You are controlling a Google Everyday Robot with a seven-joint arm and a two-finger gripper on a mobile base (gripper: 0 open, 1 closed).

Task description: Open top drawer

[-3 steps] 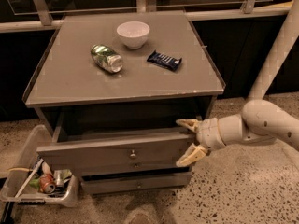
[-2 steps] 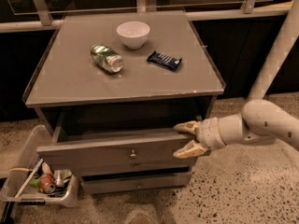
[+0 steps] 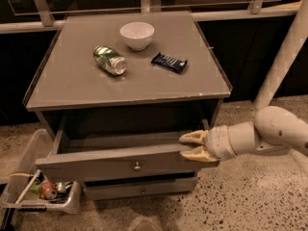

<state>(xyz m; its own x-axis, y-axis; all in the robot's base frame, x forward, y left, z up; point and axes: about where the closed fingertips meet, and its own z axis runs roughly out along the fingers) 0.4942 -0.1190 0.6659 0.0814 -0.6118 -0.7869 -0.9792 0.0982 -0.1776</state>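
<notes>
Camera view, top drawer [image 3: 96, 165] partly out at lower centre, gripper [image 3: 183, 146] from the right clasping its front's upper right edge, bowl [image 3: 137, 35], can [image 3: 109, 60], snack bar [image 3: 169, 62] on cabinet top, litter tray [image 3: 29, 150] lower left.

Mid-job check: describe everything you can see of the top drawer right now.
The top drawer is grey and wood-like, with a tall front panel and one small round metal knob at centre. It stands pulled partway out of the cabinet, level, its plain grey inside partly visible. The gripper is at the panel's right end as seen, at its top edge.
</notes>
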